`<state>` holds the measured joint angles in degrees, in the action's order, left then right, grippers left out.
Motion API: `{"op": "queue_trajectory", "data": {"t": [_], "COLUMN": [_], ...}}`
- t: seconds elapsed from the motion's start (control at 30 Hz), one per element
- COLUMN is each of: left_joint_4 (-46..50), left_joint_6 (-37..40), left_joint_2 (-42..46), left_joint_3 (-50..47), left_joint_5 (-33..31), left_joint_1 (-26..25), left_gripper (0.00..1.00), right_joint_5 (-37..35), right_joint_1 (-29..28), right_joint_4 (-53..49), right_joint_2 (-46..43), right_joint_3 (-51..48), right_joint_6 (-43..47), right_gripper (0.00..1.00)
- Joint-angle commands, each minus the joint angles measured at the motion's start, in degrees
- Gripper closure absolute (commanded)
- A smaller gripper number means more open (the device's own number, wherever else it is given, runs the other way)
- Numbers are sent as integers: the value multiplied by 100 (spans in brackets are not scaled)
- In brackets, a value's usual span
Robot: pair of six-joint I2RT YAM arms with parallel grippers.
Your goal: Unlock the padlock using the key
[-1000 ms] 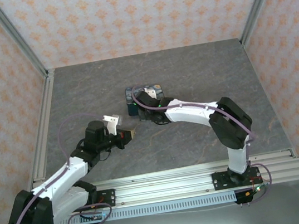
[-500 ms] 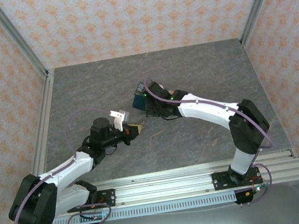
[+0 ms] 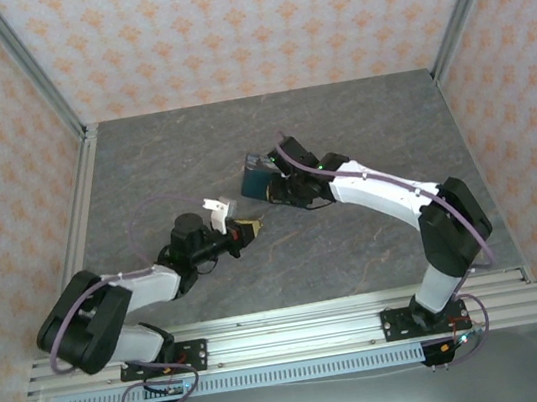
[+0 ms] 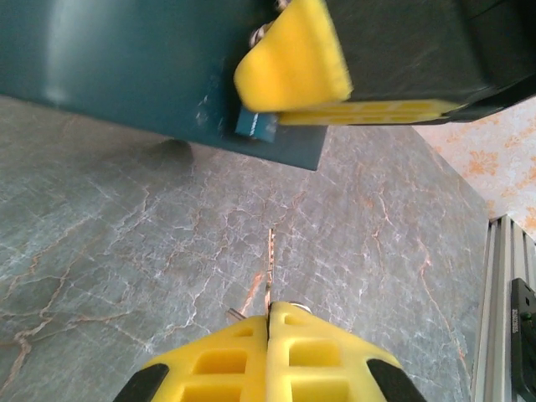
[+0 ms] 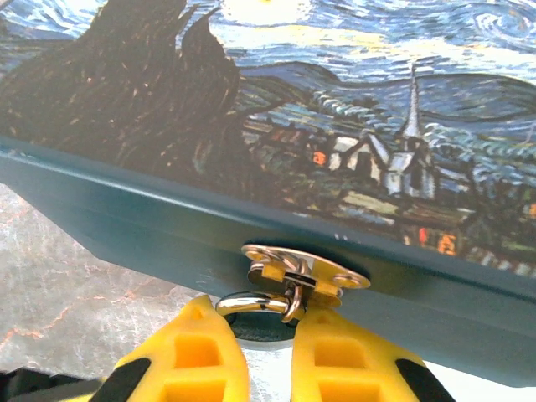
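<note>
the last second has brought the two halves of this job toward each other. my left gripper (image 4: 270,316) has pushed forward across the table (image 3: 357,117). its yellow fingers are pressed flat together on the key (image 4: 270,266), whose thin blade sticks straight out ahead of them. meanwhile the right arm has swung out wider and turned the painted box (image 3: 255,174). from above, the box now looks tipped rather than lying flat as it did a second ago.

the right gripper (image 5: 261,322) is clamped on the padlock (image 5: 254,305), which hangs by its shackle from the silver hasp (image 5: 306,272) on the box's teal front (the lock body is mostly hidden between the fingers, so i go by the shackle and the dark block under it). in the left wrist view the lock's small blue end peeks out under the right gripper's finger. the key tip points roughly at it, but the two are apart, with bare table showing between them.

so i judge the approach nearly done and the insertion not yet begun. i cannot make out the keyway from here, so the blade needs lining up before any push.
</note>
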<state>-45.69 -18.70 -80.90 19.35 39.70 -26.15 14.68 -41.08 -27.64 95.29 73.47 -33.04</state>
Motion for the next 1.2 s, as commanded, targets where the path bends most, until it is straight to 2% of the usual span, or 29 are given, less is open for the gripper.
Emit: {"op": "queue_trajectory", "data": {"t": [0.0, 0.33, 0.63, 1.17], "left_joint_4": [-1033, -1303, -1931, -1882], "left_joint_6": [-156, 67, -125, 119], "left_joint_2": [-382, -837, -1451, -1221], "left_joint_3": [196, 531, 579, 446], "left_joint_5": [161, 38, -58, -664], "left_joint_1": [-13, -88, -127, -248], "left_gripper": [100, 100, 100, 100], "right_joint_5": [104, 507, 667, 850], "right_joint_1": [30, 238, 324, 425], "right_joint_4": [148, 108, 96, 224], "right_joint_2": [-239, -273, -274, -303], "right_joint_3": [8, 27, 19, -79], "right_joint_6": [-54, -172, -249, -449], "right_gripper": [100, 100, 100, 100]}}
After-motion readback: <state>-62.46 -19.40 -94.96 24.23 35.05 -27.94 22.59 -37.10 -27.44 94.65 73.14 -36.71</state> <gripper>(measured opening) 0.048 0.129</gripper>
